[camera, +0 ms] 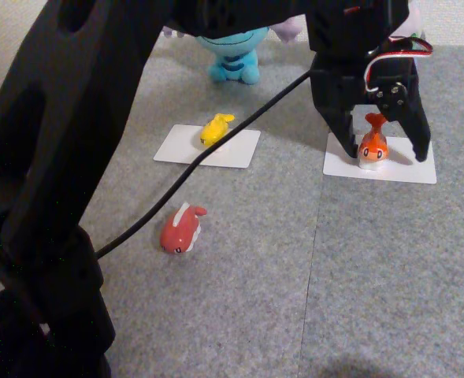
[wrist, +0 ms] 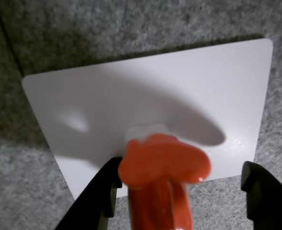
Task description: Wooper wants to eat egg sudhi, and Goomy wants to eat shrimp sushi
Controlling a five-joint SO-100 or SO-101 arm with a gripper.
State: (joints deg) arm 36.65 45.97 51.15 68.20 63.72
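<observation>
Wrist view: shrimp sushi (wrist: 162, 177) close up, tail raised, on white card (wrist: 145, 96); black fingers (wrist: 100, 196) spread wide at either side, not touching it.
Gripper (camera: 381, 151): jaws apart, straddling shrimp sushi (camera: 373, 147), tips down at right card (camera: 401, 169).
Egg sudhi (camera: 215, 129): on left white card (camera: 239, 150), upon grey carpeted surface (camera: 310, 276).
Wooper (camera: 233, 53): behind left card, partly hidden by arm.
Goomy (camera: 288, 30): lilac edge behind right card, mostly hidden.
Red fish figurine (camera: 181, 228): on bare carpet, nearer camera.
Black cable (camera: 216, 150): crossing left card.
</observation>
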